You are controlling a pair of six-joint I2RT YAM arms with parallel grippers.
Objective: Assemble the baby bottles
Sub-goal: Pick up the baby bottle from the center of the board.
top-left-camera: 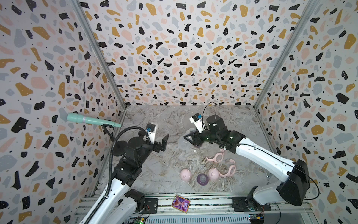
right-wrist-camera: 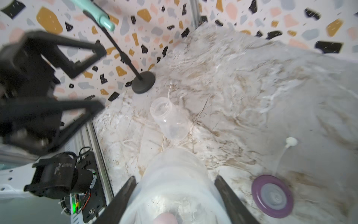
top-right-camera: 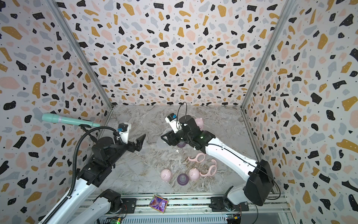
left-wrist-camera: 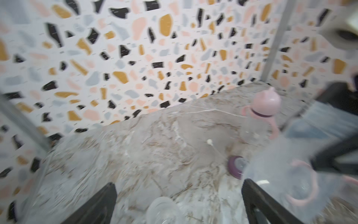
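free table (top-left-camera: 155,178) front left; pink caps (top-left-camera: 185,174), collars (top-left-camera: 217,156), perhaps a clear teat (top-left-camera: 202,167) front right

Three walls (top-left-camera: 174,48) papered in a terrazzo print of black, ochre, pink and grey chips on white close the cell at nine, twelve and three o'clock, meeting at bare aluminium corner posts (top-left-camera: 102,58). The desk (top-left-camera: 155,180) has a grey-and-tan marble finish under soft, even light. A slotted aluminium rail (top-left-camera: 209,201) along six o'clock carries a small colourful card (top-left-camera: 180,203), and at nine o'clock a teal microphone (top-left-camera: 91,120) sits on a black round-based stand (right-wrist-camera: 143,82).
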